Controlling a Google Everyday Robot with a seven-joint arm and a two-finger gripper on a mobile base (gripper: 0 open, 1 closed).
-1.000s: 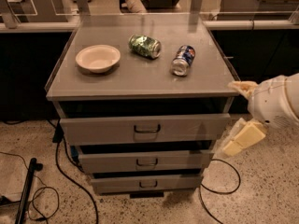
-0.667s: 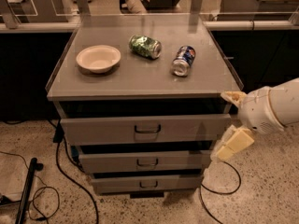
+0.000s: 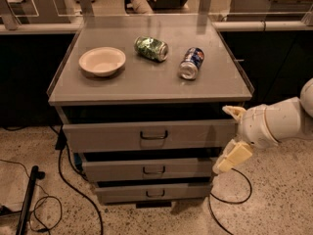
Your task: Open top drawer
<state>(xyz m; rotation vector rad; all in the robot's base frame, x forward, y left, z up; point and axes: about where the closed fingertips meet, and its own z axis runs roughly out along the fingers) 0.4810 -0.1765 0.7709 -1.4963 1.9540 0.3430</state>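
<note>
Now the claw (image 3: 225, 139) hangs at the right end of the top drawer (image 3: 112, 137), lower and further left than a second ago, when it stood clear of the cabinet's right edge. Its two cream fingers are spread wide, one above the other, released and grasping nothing. The upper finger (image 3: 234, 112) lies just under the right corner of the counter (image 3: 146, 84). The lower finger (image 3: 234, 157) overlaps the right end of the middle drawer (image 3: 117, 170). Whether either finger touches the cabinet cannot be told. The white arm (image 3: 279, 124) enters from the right edge.

The top drawer sits directly under the counter, the widest of three grey fronts, with a dark gap above it. Its dark loop handle (image 3: 154, 134) is at centre, well apart from the claw. The drawer's position matches the earlier frames. The bottom drawer (image 3: 122, 193) is likewise unchanged.

On the counter, a white bowl (image 3: 101, 61) stands at left. A green can (image 3: 151, 48) and a blue can (image 3: 191, 62) lie on their sides to its right. None of them has shifted.
</note>
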